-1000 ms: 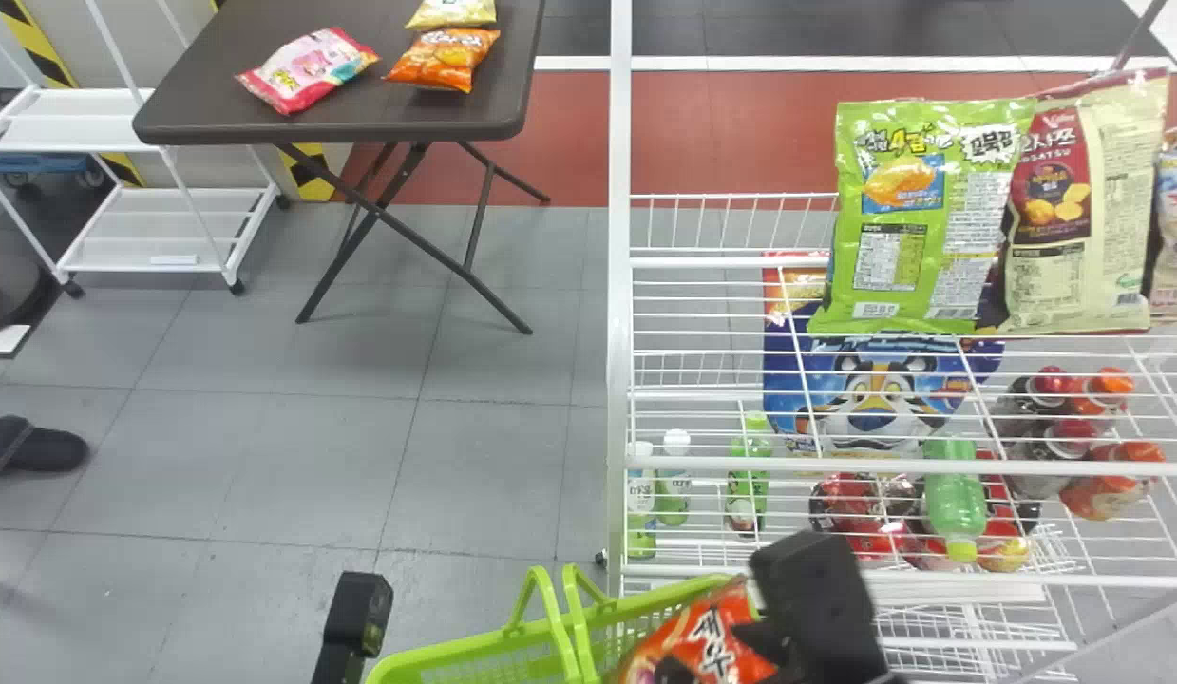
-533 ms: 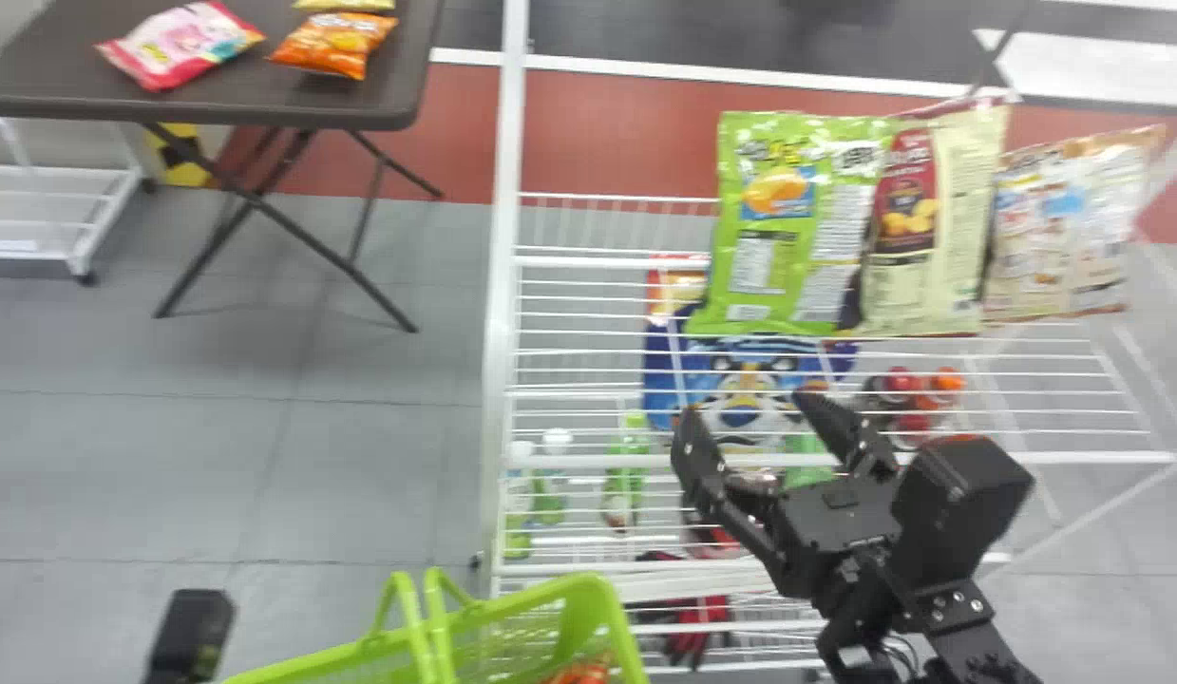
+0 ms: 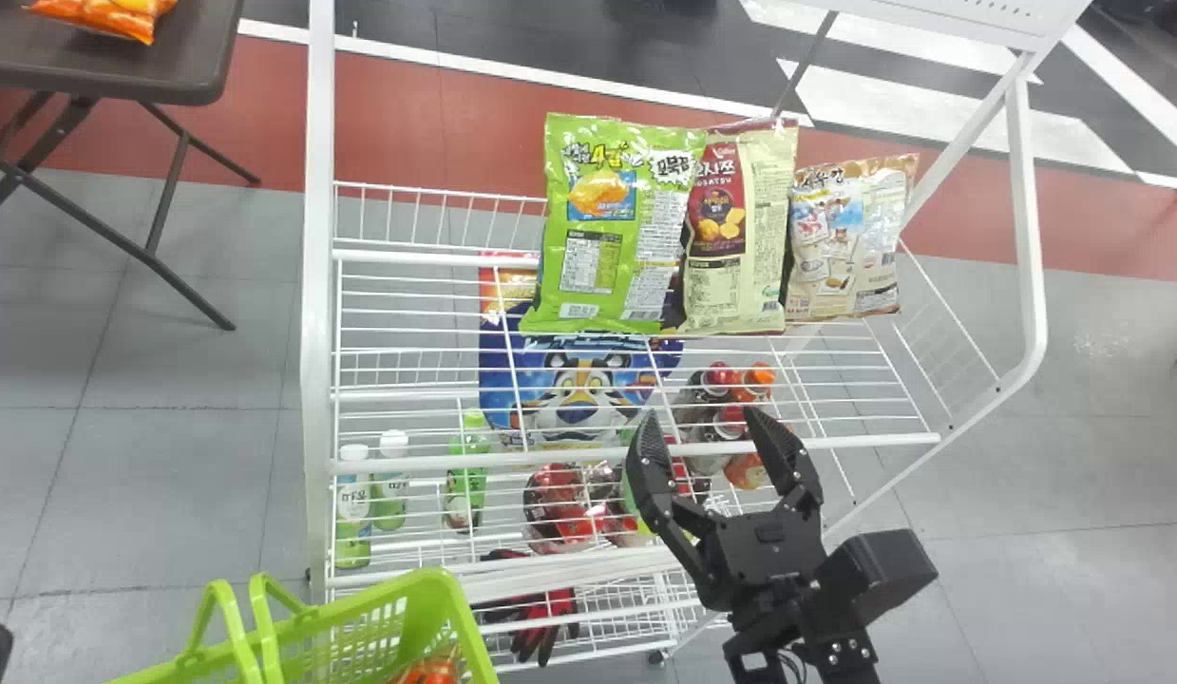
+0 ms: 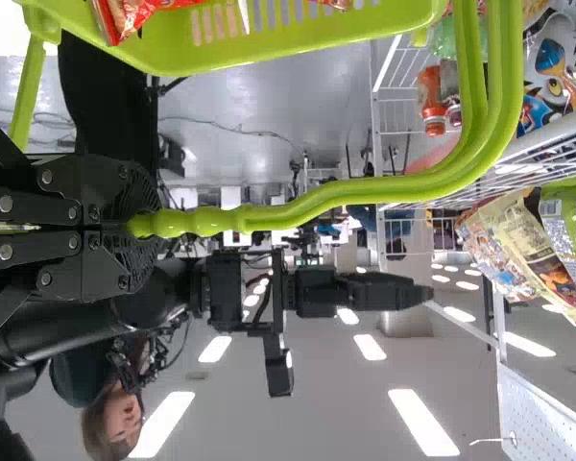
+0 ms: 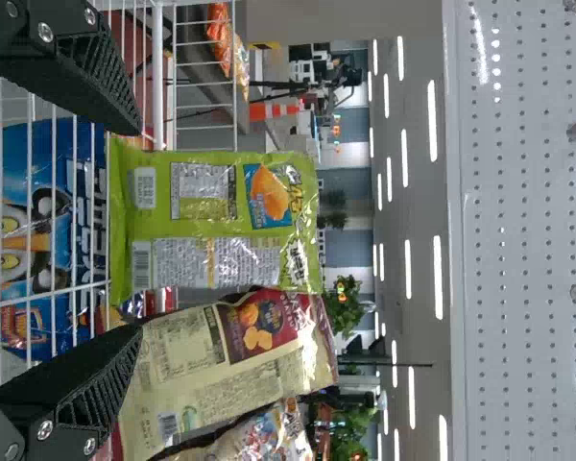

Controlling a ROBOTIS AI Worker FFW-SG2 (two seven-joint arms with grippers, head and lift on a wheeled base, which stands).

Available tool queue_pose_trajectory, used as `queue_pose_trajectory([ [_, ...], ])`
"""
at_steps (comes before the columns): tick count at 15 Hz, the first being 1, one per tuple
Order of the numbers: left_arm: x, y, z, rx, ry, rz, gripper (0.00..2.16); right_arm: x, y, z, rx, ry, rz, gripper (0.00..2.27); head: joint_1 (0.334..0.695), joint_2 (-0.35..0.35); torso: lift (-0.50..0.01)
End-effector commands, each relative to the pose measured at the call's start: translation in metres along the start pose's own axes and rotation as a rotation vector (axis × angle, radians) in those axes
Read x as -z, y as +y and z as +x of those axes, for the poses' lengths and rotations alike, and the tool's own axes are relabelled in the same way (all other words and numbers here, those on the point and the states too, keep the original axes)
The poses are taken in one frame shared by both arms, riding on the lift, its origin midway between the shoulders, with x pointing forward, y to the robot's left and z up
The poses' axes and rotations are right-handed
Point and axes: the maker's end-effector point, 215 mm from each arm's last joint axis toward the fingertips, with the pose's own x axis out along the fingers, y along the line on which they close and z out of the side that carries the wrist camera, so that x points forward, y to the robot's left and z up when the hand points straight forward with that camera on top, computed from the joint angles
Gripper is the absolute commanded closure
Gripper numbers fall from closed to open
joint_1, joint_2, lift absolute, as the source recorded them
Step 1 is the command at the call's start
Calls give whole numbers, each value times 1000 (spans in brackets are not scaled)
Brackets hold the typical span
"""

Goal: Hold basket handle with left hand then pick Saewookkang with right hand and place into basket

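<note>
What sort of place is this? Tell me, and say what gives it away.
Probably a mock shop or a store-like test area: snack bags stand on a white wire rack, drink bottles sit lower down, and there is a green shopping basket.

Bright, even indoor light fills the head view, with a pale patch of glare on the grey floor [image 3: 1101, 342] toward the right. In the left wrist view, ceiling lights [image 4: 422, 423] glow as solid white bars, a milky sheen spreads over the floor, and soft highlights run along the green basket handle [image 4: 365, 195]. The upper left corner is washed out to white. In the right wrist view, small glints catch the creases of the green snack bag [image 5: 211, 274], and the perforated panel [image 5: 518, 230] has a white glare spot at its outer edge.
</note>
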Motion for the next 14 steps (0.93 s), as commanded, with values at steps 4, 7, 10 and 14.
queue_pose_trajectory([
  [4, 1, -3, 0, 10, -3, -28, 2152, 8, 2, 0, -3, 13, 9, 76, 695, -350, -15],
  [7, 1, -4, 0, 11, -1, -25, 2152, 12, 2, -1, -5, 26, 10, 76, 695, -350, -15],
  [10, 2, -4, 1, 11, 0, -25, 2152, 11, 3, -2, -4, 24, 11, 76, 695, -350, -15],
  [14, 3, -4, 1, 10, 2, -25, 2152, 14, 2, -4, -3, 30, 14, 76, 695, -350, -15],
])
